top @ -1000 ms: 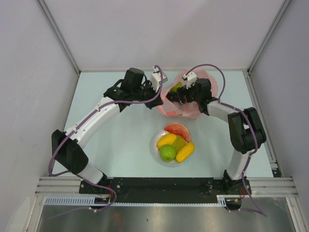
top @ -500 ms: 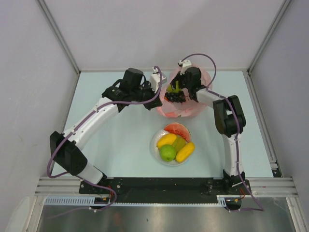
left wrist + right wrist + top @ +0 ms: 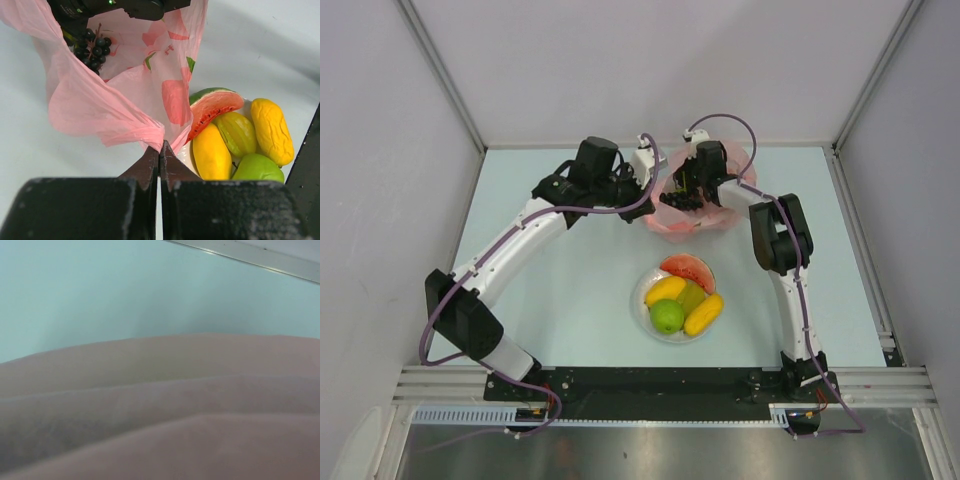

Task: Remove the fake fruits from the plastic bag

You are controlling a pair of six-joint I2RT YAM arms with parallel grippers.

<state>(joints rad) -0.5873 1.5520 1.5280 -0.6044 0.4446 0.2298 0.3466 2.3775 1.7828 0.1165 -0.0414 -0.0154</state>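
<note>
Fishing the yellow-green fruit point(image 3: 92, 47) out of the plastic bag point(image 3: 100, 105)
Left pincer point(image 3: 159, 149) is clamped tight on the bag's edge, just beyond the white plate point(image 3: 642, 318), probably to hold the mouth open. Right pincer point(image 3: 685, 190) is down inside at the yellow-green fruit; can't tell if it's gripping. Other fake fruits point(image 3: 667, 316) sit on the plate.

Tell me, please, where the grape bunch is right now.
In the left wrist view the grape bunch is at upper left, inside the pink plastic bag, directly beneath the right gripper.
</note>
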